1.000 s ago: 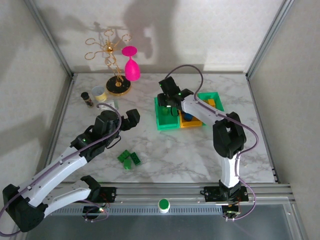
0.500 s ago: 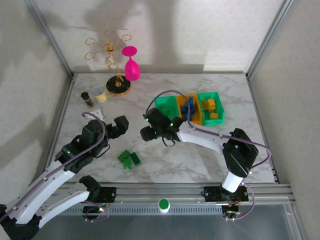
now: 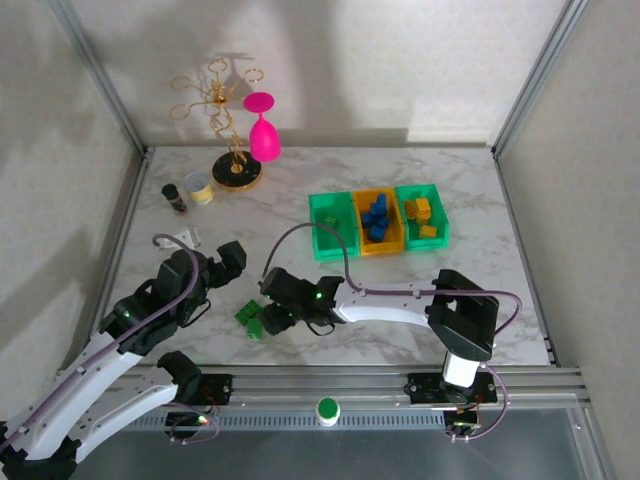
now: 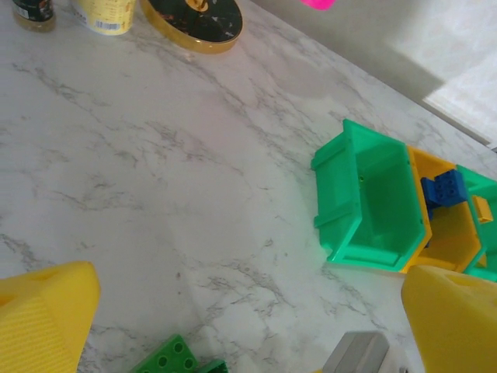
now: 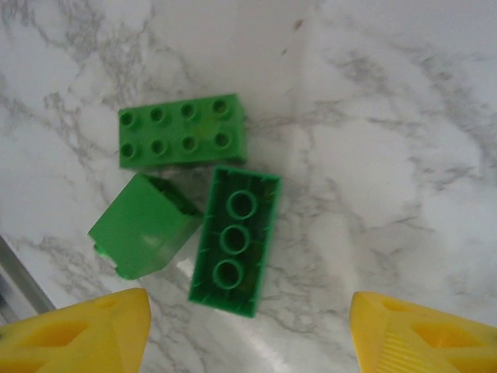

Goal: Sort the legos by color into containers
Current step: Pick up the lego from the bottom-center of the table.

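**Right arm swings from the bins to the loose bricks**

Since a second ago the right gripper (image 3: 265,318) has left the containers (image 3: 333,238) and hangs over three green legos (image 5: 182,130) on the table (image 3: 420,270), fingers spread wide, holding nothing. One brick lies studs-up, one upside-down, one tilted. The left gripper (image 3: 228,262) is wide open and empty. Three containers stand in a row.

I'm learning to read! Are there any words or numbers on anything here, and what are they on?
No text here can be read.
On the dark jar: pale print on its label, too blurred to read.
On the pale yellow cup: tiny dark marks on its side, too small to read.
On the green bricks: no letters visible.
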